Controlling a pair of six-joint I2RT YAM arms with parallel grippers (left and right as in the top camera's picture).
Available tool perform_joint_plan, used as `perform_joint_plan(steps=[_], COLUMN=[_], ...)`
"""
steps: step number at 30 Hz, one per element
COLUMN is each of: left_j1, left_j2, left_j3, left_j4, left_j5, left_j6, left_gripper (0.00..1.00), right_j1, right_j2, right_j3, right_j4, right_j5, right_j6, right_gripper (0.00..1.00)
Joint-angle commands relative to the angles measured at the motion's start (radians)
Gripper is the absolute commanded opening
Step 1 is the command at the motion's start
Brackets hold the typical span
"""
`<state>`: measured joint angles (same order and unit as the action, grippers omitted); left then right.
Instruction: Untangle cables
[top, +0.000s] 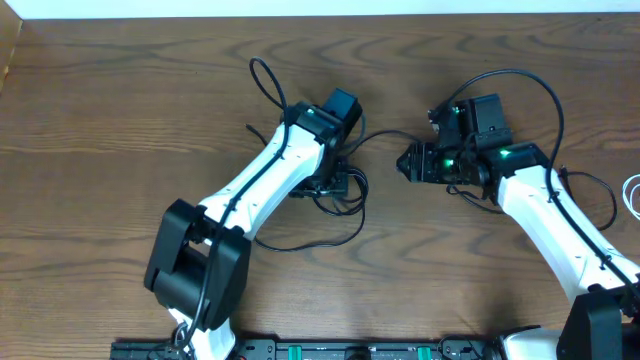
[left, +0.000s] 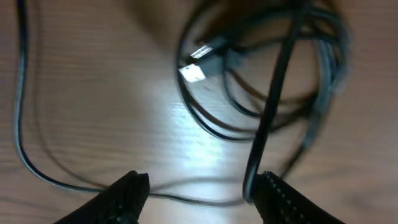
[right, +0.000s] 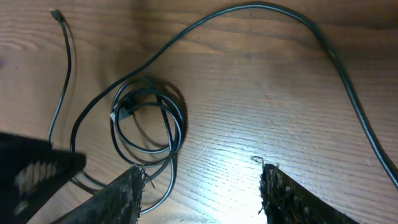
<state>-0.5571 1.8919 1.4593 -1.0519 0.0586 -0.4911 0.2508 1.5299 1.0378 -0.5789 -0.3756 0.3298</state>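
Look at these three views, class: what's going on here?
Two robot arms are working on a black cable coiled loosely on the table. The left gripper hangs open right over the coil; the right gripper is open beside it, holding nothing. A white cable lies apart at the right edge.

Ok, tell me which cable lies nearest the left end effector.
The black cable, coiled right at the left end effector; the white cable lies far off, past the right arm.

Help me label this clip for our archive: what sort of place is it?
Probably a robotics lab bench: a left arm and right arm mounted at a wood-grain table, with a black cable looped on it.
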Motion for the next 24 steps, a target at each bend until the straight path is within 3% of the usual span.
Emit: perform_joint_plan(steps=[1,6,10,12,19,24], left_j1=[0.011,0.013,0.018,0.018,0.018,0.018], left_j2=[0.024,0.034,0.035,0.037,0.061,0.074], left_j3=[-0.060,-0.137,-0.164,-0.181,-0.198,-0.198], left_j4=[0.074,0.218,0.302,0.353,0.408,0.452], left_j5=[-0.097,-0.098,-0.097,-0.096,-0.001,0.201], left_j6=[-0.005,-0.003,0.042,0.093,0.230,0.425], left_gripper=[0.57,0.57,0.37,0.34,0.33,0.33], right_j1=[0.034,0.069,0.083,0.083,0.083,0.084], right_j2=[-0.002,0.014,0.048,0.082,0.220,0.309], right_j3=[-0.004,-0.004,-0.004,-0.004,-0.004,-0.004], right_j4=[0.008,0.029,0.051,0.064,0.122,0.208], right_j5=[0.038,0.070,0.071,0.071,0.006,-0.140], right_j6=[-0.018,-0.018,-0.021,-0.021,-0.028,-0.176], right_gripper=[0.58,0.56,0.48,0.44,0.47,0.45])
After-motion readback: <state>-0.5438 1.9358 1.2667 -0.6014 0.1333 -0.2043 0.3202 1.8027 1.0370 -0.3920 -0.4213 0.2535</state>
